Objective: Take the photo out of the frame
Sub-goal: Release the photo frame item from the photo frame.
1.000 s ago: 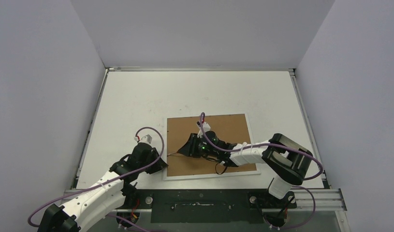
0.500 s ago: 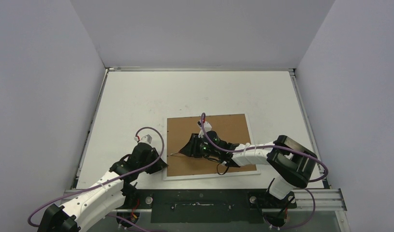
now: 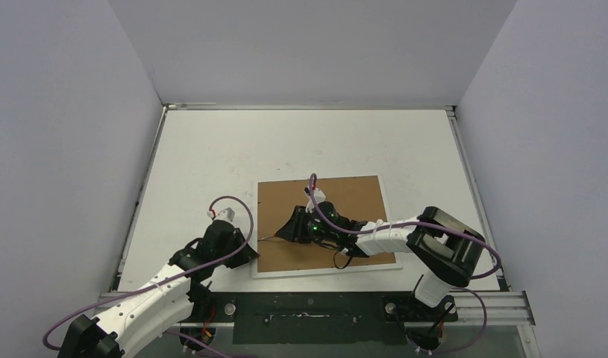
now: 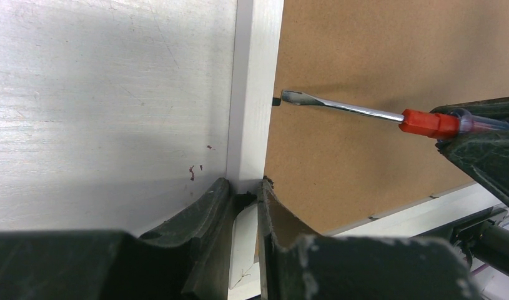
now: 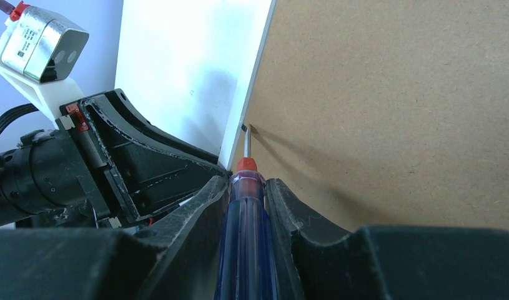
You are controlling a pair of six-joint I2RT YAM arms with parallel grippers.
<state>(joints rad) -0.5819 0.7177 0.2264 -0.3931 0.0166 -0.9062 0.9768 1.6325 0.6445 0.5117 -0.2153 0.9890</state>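
The frame (image 3: 360, 198) lies face down on the table, brown fibreboard back up. The photo is hidden under the backing board (image 5: 395, 94). My left gripper (image 3: 250, 253) is shut on the frame's left white border strip (image 4: 255, 94) near the near-left corner; in the left wrist view its jaws (image 4: 244, 194) pinch the strip. My right gripper (image 3: 286, 233) is shut on the red-and-blue screwdriver (image 5: 247, 219). The metal blade (image 4: 339, 106) points left, and its tip touches a small black tab (image 4: 276, 100) at the board's left edge.
The right arm reaches across the brown back from the right. The left gripper's black body (image 5: 145, 169) sits close beside the screwdriver tip. The white table (image 3: 211, 164) is walled on the left, the far side and the right.
The right arm's elbow swayed slightly right and came back. The screwdriver tip drew back slightly right from the tab on the left edge and returned to it. The left gripper has not moved.
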